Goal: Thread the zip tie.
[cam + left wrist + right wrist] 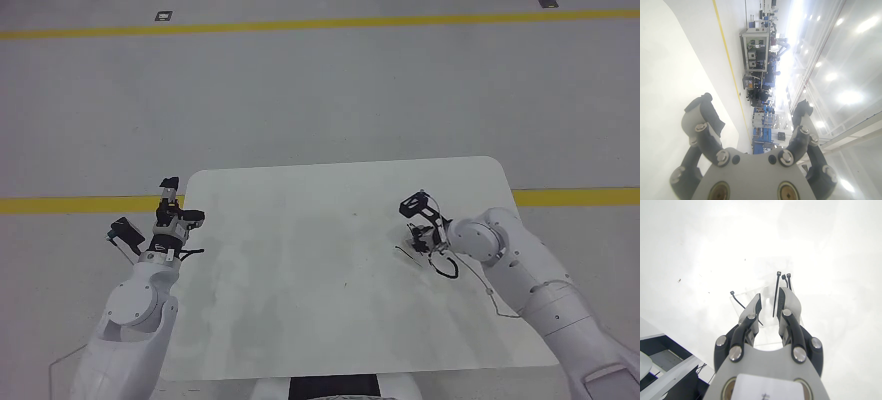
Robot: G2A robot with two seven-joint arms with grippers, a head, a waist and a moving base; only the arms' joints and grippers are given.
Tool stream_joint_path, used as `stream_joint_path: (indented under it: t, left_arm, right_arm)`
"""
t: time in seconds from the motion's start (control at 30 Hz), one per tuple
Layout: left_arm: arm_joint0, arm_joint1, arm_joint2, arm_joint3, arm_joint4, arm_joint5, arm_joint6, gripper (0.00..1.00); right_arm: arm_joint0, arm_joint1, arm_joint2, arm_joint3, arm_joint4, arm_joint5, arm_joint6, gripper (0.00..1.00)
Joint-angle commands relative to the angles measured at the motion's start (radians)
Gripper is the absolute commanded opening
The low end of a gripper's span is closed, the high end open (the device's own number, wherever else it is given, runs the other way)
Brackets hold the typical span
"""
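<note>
Zip tie [775, 294] lies on a clear tray [745, 292] on the desk [300, 280], under the right tool [769, 291], fingers parted, not gripping; left tool [755, 100] spread wide, empty, at the desk's left edge.

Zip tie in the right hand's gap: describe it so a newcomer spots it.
On the white table, find the clear block under the right hand. The zip tie is the straight one between its open fingers; one neighbour slants aside, a pair sits past a finger.
</note>
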Motion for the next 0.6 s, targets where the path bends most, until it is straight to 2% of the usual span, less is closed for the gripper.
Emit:
stream_joint_path:
  t: [0.0,0.1,0.27,0.57]
  left_arm:
    - [0.0,0.0,0.0,0.0,0.0,0.0,0.0,1.0]
    - [0.0,0.0,0.0,0.0,0.0,0.0,0.0,1.0]
    - [0.0,0.0,0.0,0.0,0.0,0.0,0.0,1.0]
    - [0.0,0.0,0.0,0.0,0.0,0.0,0.0,1.0]
  right_arm:
    - [0.004,-0.002,-0.003,0.006,0.003,-0.002,-0.001,0.19]
    - [0.011,-0.006,-0.009,0.015,0.004,-0.004,-0.003,0.18]
    - [0.017,-0.009,-0.011,0.025,0.002,0.001,-0.007,0.09]
    - [0.003,-0.006,0.009,0.012,-0.004,0.009,-0.012,0.03]
